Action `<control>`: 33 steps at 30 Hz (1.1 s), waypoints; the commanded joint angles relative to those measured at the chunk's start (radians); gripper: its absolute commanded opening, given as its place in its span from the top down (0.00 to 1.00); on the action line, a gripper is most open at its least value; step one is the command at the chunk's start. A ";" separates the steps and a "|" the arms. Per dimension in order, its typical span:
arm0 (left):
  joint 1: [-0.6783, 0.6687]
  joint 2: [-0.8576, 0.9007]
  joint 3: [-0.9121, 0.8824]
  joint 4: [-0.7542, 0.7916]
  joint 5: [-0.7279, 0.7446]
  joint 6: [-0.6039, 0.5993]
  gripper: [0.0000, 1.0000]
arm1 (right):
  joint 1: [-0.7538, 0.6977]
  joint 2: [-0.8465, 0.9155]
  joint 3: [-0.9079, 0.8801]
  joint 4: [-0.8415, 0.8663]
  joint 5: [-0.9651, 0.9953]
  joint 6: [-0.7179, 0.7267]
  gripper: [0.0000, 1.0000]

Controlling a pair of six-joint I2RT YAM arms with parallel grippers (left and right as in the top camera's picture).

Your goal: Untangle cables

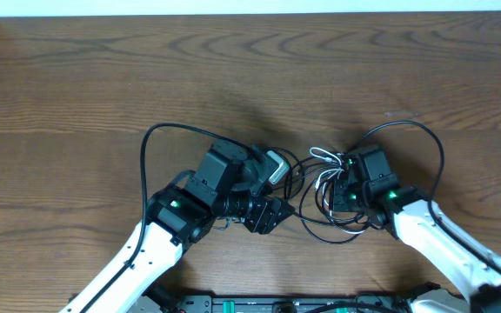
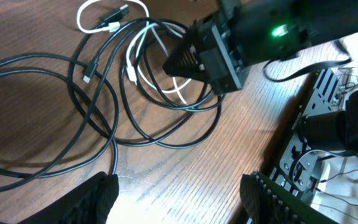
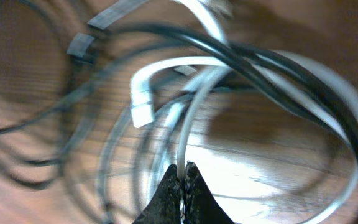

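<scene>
There are two cables: one black cable [image 2: 166,144] and one white cable [image 3: 185,61], lying in several overlapping loops whose number cannot be told. In the left wrist view four small plug ends [image 2: 107,26] can be made out, all in the upper left of the frame. There are two arms, the left arm [image 1: 137,256] and the right arm [image 1: 442,235], each with at least one green light. That makes two tools: the left tool [image 2: 179,196] and the right tool [image 3: 182,171], each with two fingers. One tabletop [image 1: 76,78] carries everything.
</scene>
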 commanded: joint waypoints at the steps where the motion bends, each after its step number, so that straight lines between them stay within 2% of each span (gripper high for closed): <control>1: -0.001 0.002 -0.007 -0.008 0.013 -0.004 0.32 | 0.009 -0.132 0.115 -0.007 -0.076 -0.019 0.99; 8: -0.002 0.002 -0.007 -0.008 0.013 -0.004 0.31 | -0.007 -0.348 0.357 -0.008 -0.046 -0.079 0.99; 16: -0.002 0.002 -0.007 -0.008 0.013 -0.004 0.32 | -0.019 -0.495 0.552 0.098 -0.049 -0.077 0.99; 21: -0.002 0.011 -0.007 0.001 0.012 0.007 0.31 | -0.019 -0.562 0.611 0.132 -0.051 -0.064 0.99; 26: -0.002 0.038 -0.007 0.073 0.013 0.004 0.31 | -0.019 -0.591 0.616 0.129 -0.143 -0.043 0.99; 33: -0.002 0.057 -0.007 0.181 0.021 -0.088 0.31 | -0.019 -0.588 0.615 0.026 -0.161 -0.070 0.99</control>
